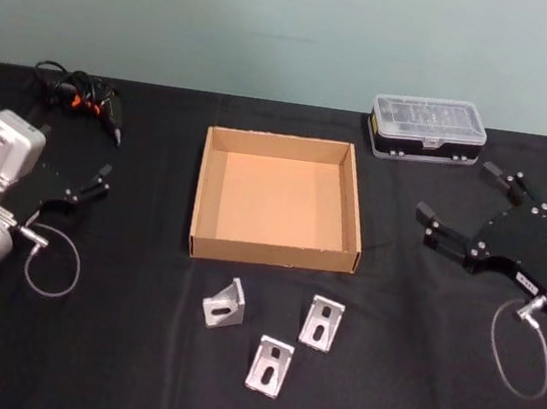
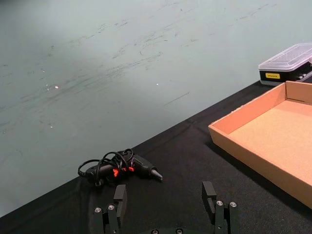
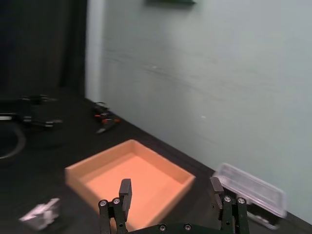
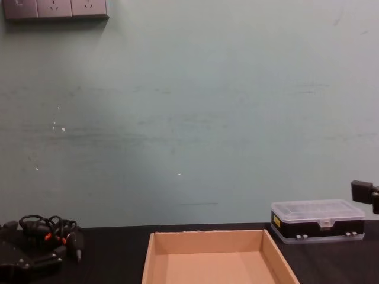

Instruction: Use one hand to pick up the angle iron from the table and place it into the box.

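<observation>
Three silvery angle irons lie on the black table [image 1: 111, 365] in front of the box: one on the left [image 1: 225, 304], one on the right [image 1: 322, 322], one nearest me [image 1: 270, 366]. One angle iron [image 3: 41, 214] shows blurred in the right wrist view. The tan cardboard box [image 1: 279, 200] [image 2: 263, 141] [image 3: 131, 178] [image 4: 207, 260] stands mid-table with nothing in it. My left gripper [image 1: 73, 153] [image 2: 165, 195] hovers open at the table's left. Right of the box, my right gripper [image 1: 461, 197] [image 3: 170, 190] is open and holds nothing.
A clear-lidded black plastic case [image 1: 428, 129] [image 4: 317, 220] [image 2: 287, 63] sits behind the box at the back right. A black tool with a tangled cable [image 1: 81, 98] [image 2: 119, 165] [image 4: 50, 231] lies at the back left. A pale green wall stands behind the table.
</observation>
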`<move>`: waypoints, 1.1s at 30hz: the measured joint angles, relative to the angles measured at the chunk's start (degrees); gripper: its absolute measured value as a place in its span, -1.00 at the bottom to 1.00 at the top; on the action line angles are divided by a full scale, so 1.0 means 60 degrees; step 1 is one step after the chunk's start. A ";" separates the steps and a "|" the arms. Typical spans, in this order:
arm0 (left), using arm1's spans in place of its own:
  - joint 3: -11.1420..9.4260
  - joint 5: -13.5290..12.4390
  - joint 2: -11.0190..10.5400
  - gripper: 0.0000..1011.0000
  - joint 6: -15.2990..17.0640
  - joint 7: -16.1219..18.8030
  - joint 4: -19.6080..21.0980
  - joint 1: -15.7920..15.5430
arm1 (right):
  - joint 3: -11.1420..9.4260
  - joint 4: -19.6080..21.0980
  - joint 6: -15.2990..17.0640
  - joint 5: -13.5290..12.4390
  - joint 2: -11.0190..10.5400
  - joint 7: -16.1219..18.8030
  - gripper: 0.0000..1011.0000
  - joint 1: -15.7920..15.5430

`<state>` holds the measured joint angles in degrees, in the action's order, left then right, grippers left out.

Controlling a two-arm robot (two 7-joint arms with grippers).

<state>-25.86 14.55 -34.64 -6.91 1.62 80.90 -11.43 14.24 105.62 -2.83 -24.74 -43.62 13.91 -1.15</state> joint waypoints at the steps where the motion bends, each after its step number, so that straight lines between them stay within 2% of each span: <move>1: 0.0000 0.0000 0.0000 1.00 0.0000 0.0000 0.0000 0.0000 | -0.0048 0.0177 0.0081 -0.0112 -0.0111 0.0228 0.98 -0.0078; 6: 0.0000 0.0000 0.0000 1.00 0.0000 0.0000 0.0000 0.0000 | -0.0090 0.0537 0.0384 -0.0260 -0.0408 0.0823 0.98 -0.0249; 9: 0.0000 0.0000 -0.0001 1.00 0.0000 0.0000 0.0000 0.0000 | 0.0058 0.0551 0.0729 -0.0276 -0.0558 0.1296 0.98 -0.0246; 14: 0.0000 0.0000 -0.0001 1.00 0.0000 0.0000 0.0000 0.0000 | 0.0297 0.0363 0.1061 -0.0314 -0.0561 0.1790 0.98 -0.0162; 15: 0.0000 0.0000 0.0000 1.00 0.0000 0.0000 0.0000 0.0000 | 0.0448 0.0220 0.1225 -0.0322 -0.0492 0.2036 0.98 -0.0078; 21: 0.0000 0.0000 0.0000 1.00 0.0000 0.0000 0.0000 0.0000 | 0.0769 -0.0129 0.1617 -0.0296 -0.0230 0.2431 0.98 0.0164; 33: 0.0000 0.0000 -0.0001 1.00 0.0000 0.0000 0.0000 0.0000 | 0.1337 -0.0796 0.2524 -0.0260 0.0285 0.2596 0.98 0.0758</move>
<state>-25.86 14.55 -34.65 -6.91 1.62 80.90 -11.43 22.26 100.84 12.31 -26.30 -41.91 29.48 3.40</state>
